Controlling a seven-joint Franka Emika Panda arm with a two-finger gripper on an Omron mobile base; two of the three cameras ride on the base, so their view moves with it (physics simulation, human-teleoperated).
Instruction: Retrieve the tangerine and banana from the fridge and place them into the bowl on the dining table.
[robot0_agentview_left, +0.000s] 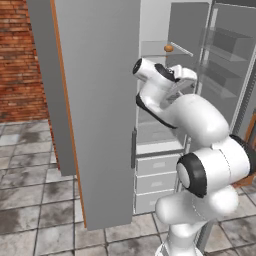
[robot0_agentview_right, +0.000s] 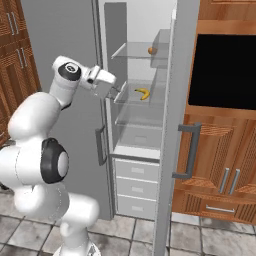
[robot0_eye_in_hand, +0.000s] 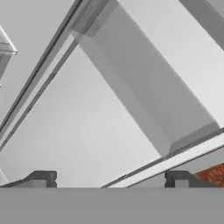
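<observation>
fingertips (robot0_eye_in_hand: 43, 178) stand wide apart at the bottom of the hand view, nothing between them, looking onto the fridge (robot0_agentview_right: 137, 130) interior's pale wall and glass shelf edges. gripper (robot0_agentview_right: 116, 91) sits empty at the left edge of the middle shelf. banana (robot0_agentview_right: 143, 93) lies on that shelf in the right base view, near the gripper but apart. tangerine (robot0_agentview_left: 168, 48) rests on the shelf above. left base view hides the banana behind the arm.
</observation>
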